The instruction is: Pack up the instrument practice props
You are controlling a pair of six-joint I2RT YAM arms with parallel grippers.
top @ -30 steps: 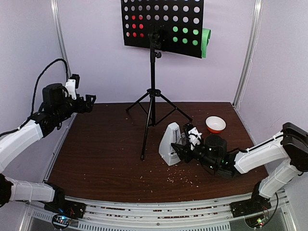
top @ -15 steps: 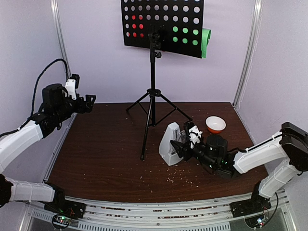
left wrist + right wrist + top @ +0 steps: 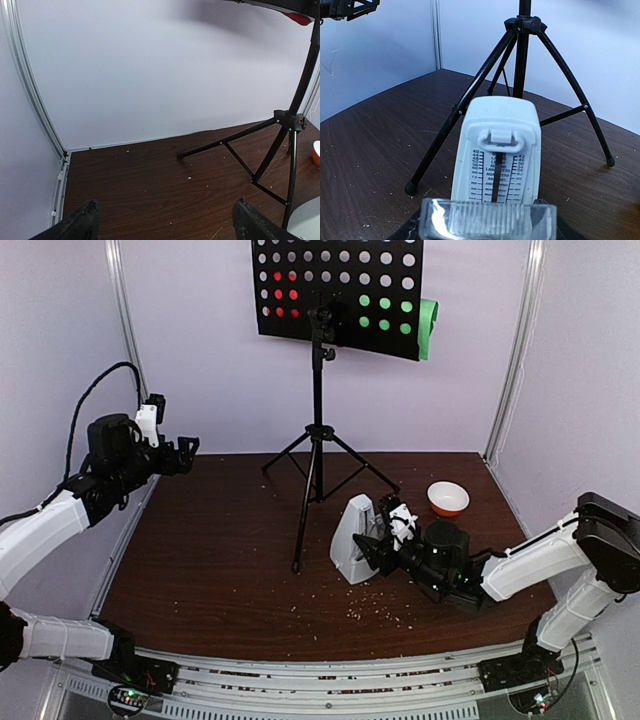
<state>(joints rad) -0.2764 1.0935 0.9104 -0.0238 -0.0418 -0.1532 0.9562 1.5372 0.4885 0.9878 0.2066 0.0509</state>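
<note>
1. Edging a little to the left since a second ago, the right gripper [image 3: 373,540] now sits just beside the white pyramid metronome [image 3: 350,532], nearer than it was. Its forearm has followed it across.
2. Its jaws are clamped on the clear plastic cover [image 3: 487,220], a ridged transparent piece that spans the bottom of the right wrist view. The cover is held straight in front of the metronome's scale face. Whether cover and metronome touch cannot be told.
3. The metronome stands upright on the brown table [image 3: 200,570], right of centre and near one foot of the tripod. It has not shifted over the last second.
4. The left gripper [image 3: 186,448] hangs high at the left edge, its jaws spread wide and holding nothing, just as a second ago. In the left wrist view its fingers [image 3: 80,225] stand far apart above the table.
5. The black perforated music stand [image 3: 317,420] is upright on its tripod legs at the back centre, unchanged. The red music sheet [image 3: 285,295] shows through the left holes. The green music sheet [image 3: 428,328] shows through the right holes and sticks out past the right edge.
6. The orange-and-white bowl [image 3: 447,498] sits behind the right arm, apart from the metronome and unmoved. Pale crumbs [image 3: 375,612] lie scattered on the table in front.
</note>
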